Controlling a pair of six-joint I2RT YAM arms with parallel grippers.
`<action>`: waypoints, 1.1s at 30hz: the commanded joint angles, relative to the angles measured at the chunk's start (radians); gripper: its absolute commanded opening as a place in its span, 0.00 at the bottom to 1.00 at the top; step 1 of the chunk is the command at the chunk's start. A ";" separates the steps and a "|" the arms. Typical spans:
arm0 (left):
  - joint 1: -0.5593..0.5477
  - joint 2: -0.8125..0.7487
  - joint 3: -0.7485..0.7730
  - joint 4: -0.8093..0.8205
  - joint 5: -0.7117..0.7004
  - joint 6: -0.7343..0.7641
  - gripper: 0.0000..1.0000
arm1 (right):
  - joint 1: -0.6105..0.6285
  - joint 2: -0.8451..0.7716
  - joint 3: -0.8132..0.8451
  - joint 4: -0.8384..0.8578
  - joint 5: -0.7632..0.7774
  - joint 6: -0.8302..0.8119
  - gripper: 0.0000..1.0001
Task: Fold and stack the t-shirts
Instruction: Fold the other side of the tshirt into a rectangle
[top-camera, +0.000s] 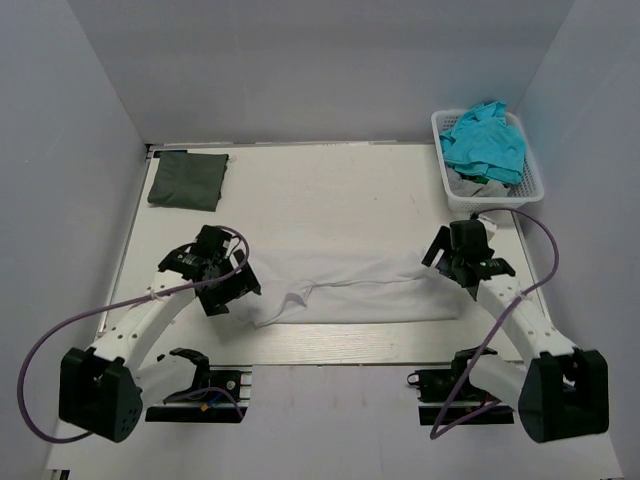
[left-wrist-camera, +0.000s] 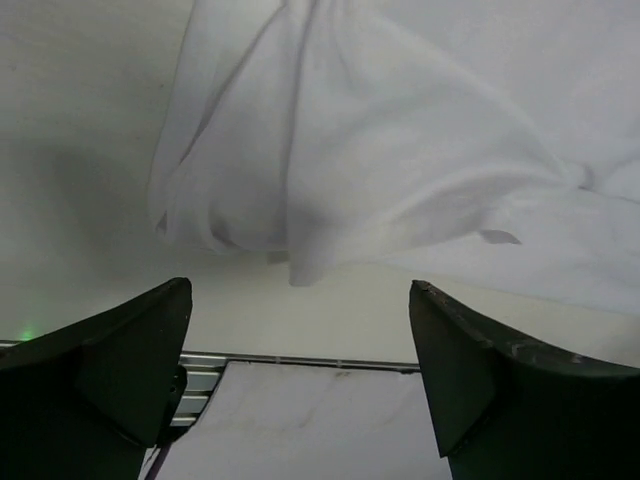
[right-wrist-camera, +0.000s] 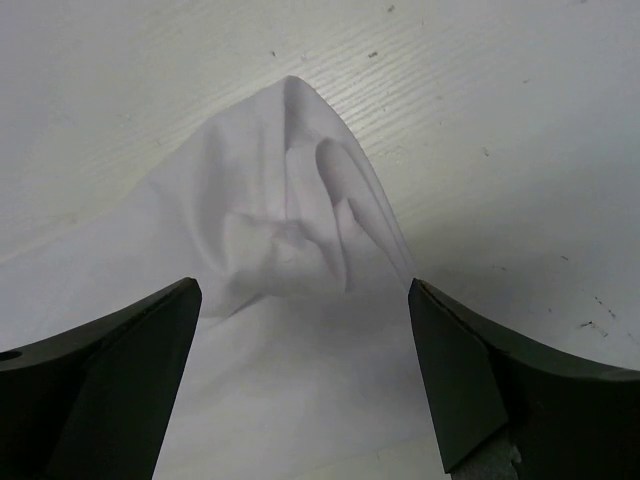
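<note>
There are two hands, both with their fingers spread wide and nothing between them. The t-shirts fall into three lots: one white, one dark grey-green, and a teal heap whose number I cannot make out, perhaps two or more.

The white t-shirt (top-camera: 355, 295) lies across the near middle of the pale wood-grain tabletop (top-camera: 330, 190), folded into a long, flat band running left to right. The left hand (top-camera: 228, 287) is at the band's left end, where the soft cloth bunches into rounded creases. In the left wrist view that crumpled end lies just ahead of the dark, wedge-shaped fingers (left-wrist-camera: 120, 360), clear of them. The right hand (top-camera: 452, 264) sits over the band's right end. In the right wrist view the cloth spreads beneath the gap between the fingers (right-wrist-camera: 470, 370) and narrows ahead to a puckered point. Whether the fingers touch it cannot be told.

The dark grey-green t-shirt (top-camera: 188, 178) lies folded into a neat rectangle at the far left corner, well apart from both hands. The teal t-shirts (top-camera: 485, 142) are heaped loosely in the one white plastic lattice basket (top-camera: 528, 190) at the far right corner, on top of a scrap of grey cloth (top-camera: 480, 186).
</note>
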 joint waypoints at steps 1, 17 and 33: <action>-0.002 -0.062 0.089 -0.048 0.000 0.036 0.99 | 0.002 -0.084 0.012 -0.025 -0.030 0.044 0.90; -0.002 0.368 0.114 0.368 0.163 0.074 0.99 | 0.135 0.302 0.274 -0.045 -0.241 -0.197 0.90; 0.021 0.530 0.097 0.227 -0.072 0.065 0.99 | -0.021 0.384 0.143 -0.178 -0.021 -0.010 0.90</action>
